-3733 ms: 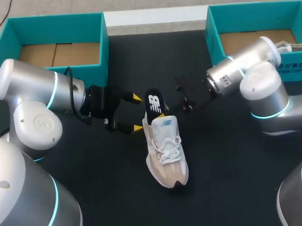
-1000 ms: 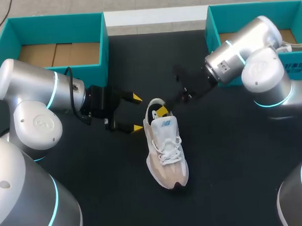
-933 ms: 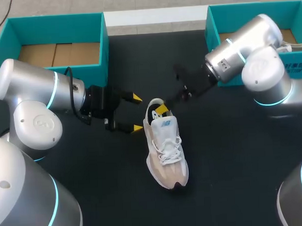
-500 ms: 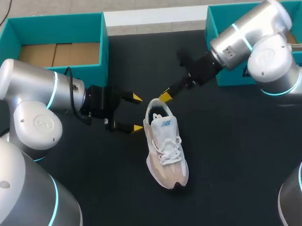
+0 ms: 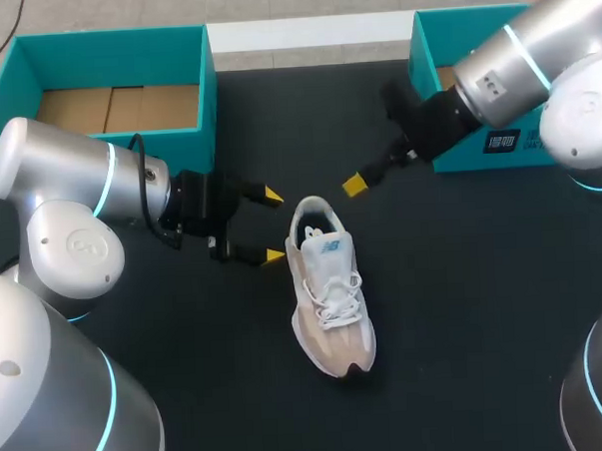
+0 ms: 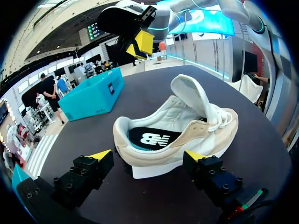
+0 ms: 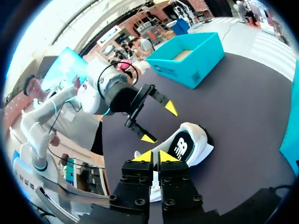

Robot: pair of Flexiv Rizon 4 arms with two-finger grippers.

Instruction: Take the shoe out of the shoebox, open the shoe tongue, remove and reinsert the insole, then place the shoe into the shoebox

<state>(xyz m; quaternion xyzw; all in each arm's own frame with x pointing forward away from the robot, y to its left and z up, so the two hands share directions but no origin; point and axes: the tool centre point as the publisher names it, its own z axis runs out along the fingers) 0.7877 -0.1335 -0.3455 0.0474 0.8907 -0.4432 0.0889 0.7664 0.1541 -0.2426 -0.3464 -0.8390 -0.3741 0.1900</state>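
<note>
A dark tabletop (image 5: 465,308) carries a teal left shoebox (image 5: 108,36) at the far left corner and a teal right shoebox (image 5: 423,55) at the far right. Between them, out in the open middle, lies the shoe (image 5: 329,294). It stands on its sole, with its long axis running far to near: heel at the far end, toe at the near end and swung a little to the right. The tongue (image 6: 191,95) is lifted clear of the opening. The black insole (image 6: 152,138) lies down inside the shoe.

The left hand (image 5: 269,225) sits just beside the heel on its left. Its fingers are spread wide and empty and point right at the heel's flank. In the left wrist view the heel end lies straight ahead, between the two tips but touching neither.

The right hand (image 5: 354,184) is off to the far right of the heel, apart from the shoe and apparently lifted above it. Its two tips are pressed together on nothing.

So the left hand looks the nearer one: a short push to the right would bring the heel between its fingers. The right hand would have to come back and down. The insole has already been out and back.
</note>
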